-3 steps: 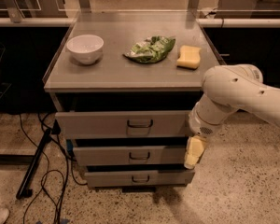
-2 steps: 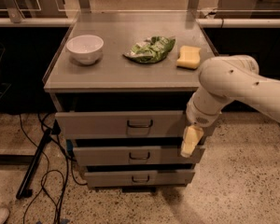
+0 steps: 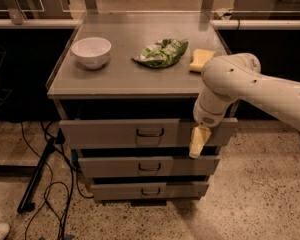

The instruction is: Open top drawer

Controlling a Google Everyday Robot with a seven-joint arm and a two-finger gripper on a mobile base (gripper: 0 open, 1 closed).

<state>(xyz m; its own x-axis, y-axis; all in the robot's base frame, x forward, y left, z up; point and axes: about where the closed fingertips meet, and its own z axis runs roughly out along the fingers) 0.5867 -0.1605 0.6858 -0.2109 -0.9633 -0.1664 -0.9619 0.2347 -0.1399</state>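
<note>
The top drawer (image 3: 105,133) is the widest grey front of three, just under the cabinet top, with a small metal loop handle (image 3: 150,132) at its centre. A dark gap shows above its front panel. My gripper (image 3: 197,142), with yellowish tips, hangs from the white arm (image 3: 250,84) in front of the drawer's right part. It is to the right of the handle, apart from it, and reaches down to the panel's lower edge.
Two narrower drawers, middle (image 3: 115,166) and bottom (image 3: 115,190), sit below. On the cabinet top (image 3: 125,79) are a white bowl (image 3: 91,52), a green bag (image 3: 161,53) and a yellow sponge (image 3: 202,59). Cables and a black pole (image 3: 37,176) lie on the floor at the left.
My gripper has moved toward the cabinet and a little left, closer to the top drawer's front. The drawers have not moved.
</note>
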